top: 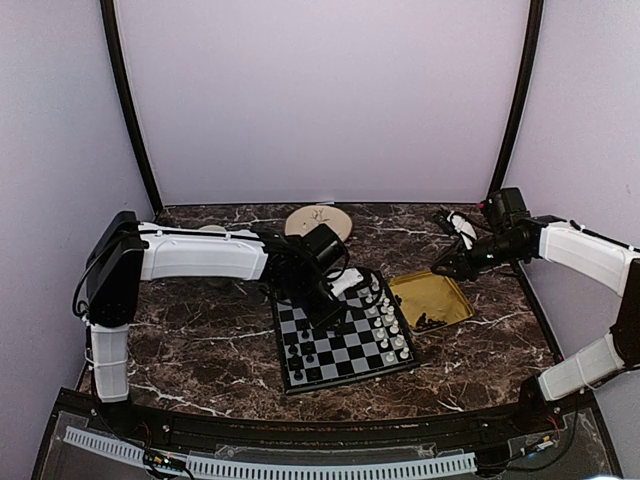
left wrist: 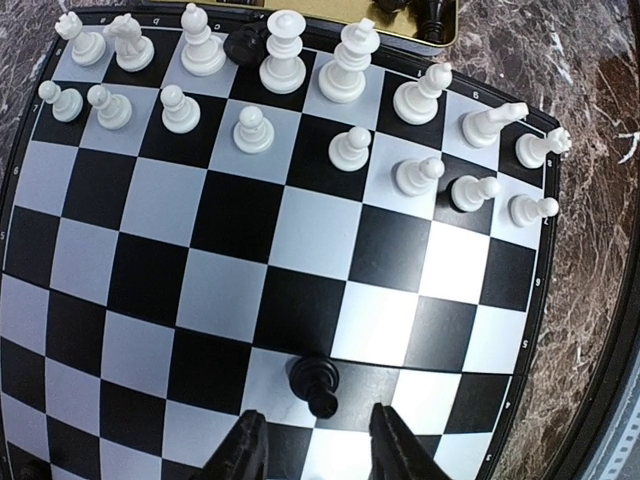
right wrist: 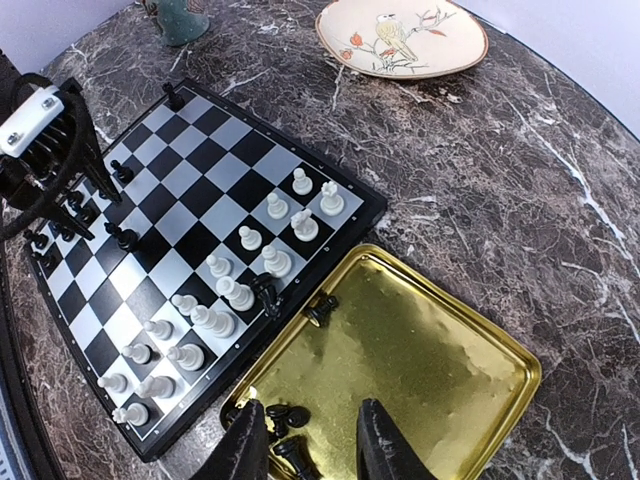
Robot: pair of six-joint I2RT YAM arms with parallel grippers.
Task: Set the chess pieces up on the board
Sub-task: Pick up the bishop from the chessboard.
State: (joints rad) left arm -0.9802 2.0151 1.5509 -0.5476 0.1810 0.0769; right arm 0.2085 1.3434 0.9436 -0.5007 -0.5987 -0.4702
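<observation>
Mid-setup, our left tool point(left wrist: 318, 430), parted and empty, hangs over the board point(left wrist: 150, 250) at a black pawn point(left wrist: 315, 385); our right tool point(right wrist: 312, 410), also parted, looks due to grasp chess pieces point(right wrist: 283, 412) in the tray point(right wrist: 480, 400) beside the board.

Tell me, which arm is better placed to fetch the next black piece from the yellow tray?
Right. The right tool hangs open over the tray, black pieces just below it. The left tool is over the board, by one black piece.

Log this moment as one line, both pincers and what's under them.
left pincer: open above board, black piece just ahead | right pincer: open above yellow tray, black pieces beneath
</observation>
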